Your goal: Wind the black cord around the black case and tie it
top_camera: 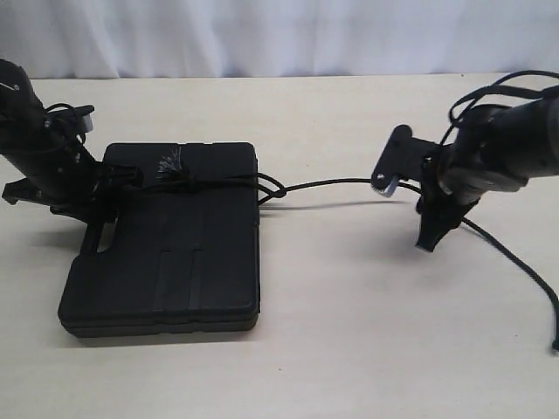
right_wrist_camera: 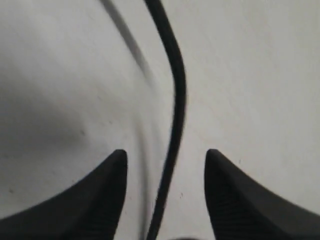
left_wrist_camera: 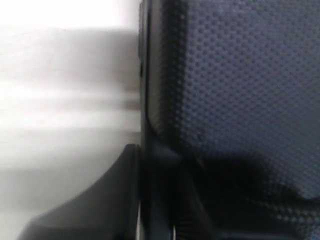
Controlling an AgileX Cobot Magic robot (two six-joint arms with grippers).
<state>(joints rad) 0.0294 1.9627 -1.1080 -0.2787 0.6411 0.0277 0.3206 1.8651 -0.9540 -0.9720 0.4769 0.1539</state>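
Exterior view: near the left edge of the desk [top_camera: 349, 332] the black case [top_camera: 175, 271] lies flat, with the black cord [top_camera: 332, 183] wrapped across it and trailing right. The left end effector [top_camera: 109, 183] seemingly steadies the case, its grip unclear. The right end effector [right_wrist_camera: 165, 152] stands parted, the cord loose between its jaws.

Both arms are matte black. The left arm [top_camera: 39, 148] is a thick jointed column; the right arm [top_camera: 515, 140] is a fat rounded barrel with thin black cables [top_camera: 489, 92] looping over it. The right hand [right_wrist_camera: 165, 155] has two tapering, pointed black fingers [right_wrist_camera: 100, 200].
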